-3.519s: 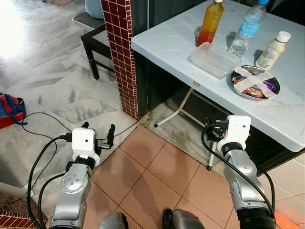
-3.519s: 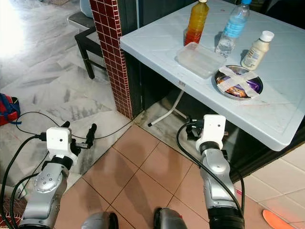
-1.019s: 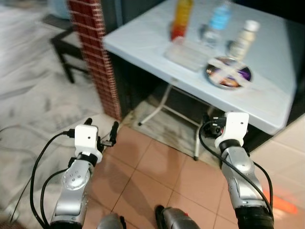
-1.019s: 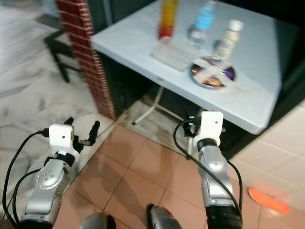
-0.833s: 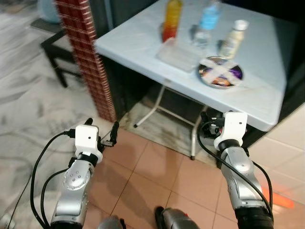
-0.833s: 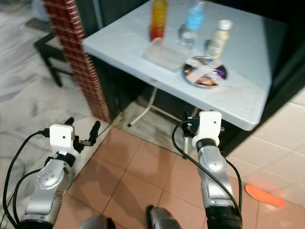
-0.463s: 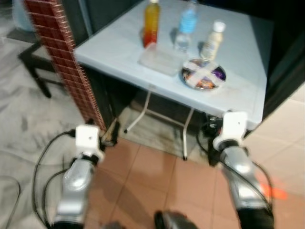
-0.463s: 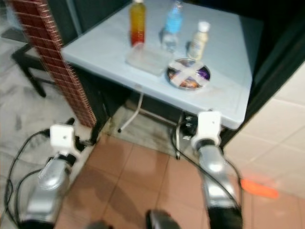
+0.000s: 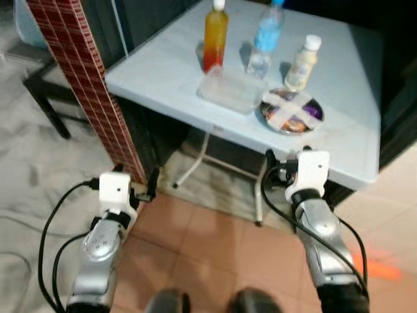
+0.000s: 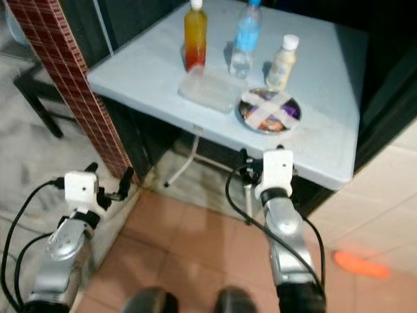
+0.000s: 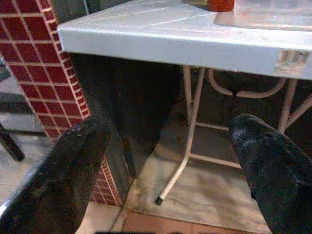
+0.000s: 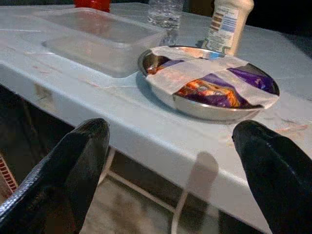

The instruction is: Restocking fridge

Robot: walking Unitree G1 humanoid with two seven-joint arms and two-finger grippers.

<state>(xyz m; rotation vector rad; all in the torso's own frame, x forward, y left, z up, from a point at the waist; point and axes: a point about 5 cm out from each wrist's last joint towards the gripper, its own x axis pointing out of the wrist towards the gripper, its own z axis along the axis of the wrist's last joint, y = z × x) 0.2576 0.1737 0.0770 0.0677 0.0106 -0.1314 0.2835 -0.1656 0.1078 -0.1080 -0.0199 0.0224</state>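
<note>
While both arms are raised before the robot, a pale blue folding table carries the goods for restocking. Across its middle stand three bottles in a row: an orange juice bottle with a white cap, a clear water bottle with a blue label, and a cream-coloured sauce bottle with a white cap. The sauce bottle's label shows dark print and a red band in the right wrist view, but the writing is too blurred to read; no brand can be made out on any bottle. Just nearer than the juice bottle lies a lidded clear plastic container. Beside it, toward the table's near edge, sits a round metal dish holding purple and orange snack packets under two crossed strips of pale tape.

Left gripper: held low before the table's left corner, beside a pillar of dark red tiles; its fingers are spread wide and grasp nothing, with the table's white legs seen between them.

Right gripper: held at the near edge of the table just in front of the metal dish; its fingers are likewise parted wide with nothing between them.

Floor: terracotta tile underfoot, grey marble to the left.
</note>
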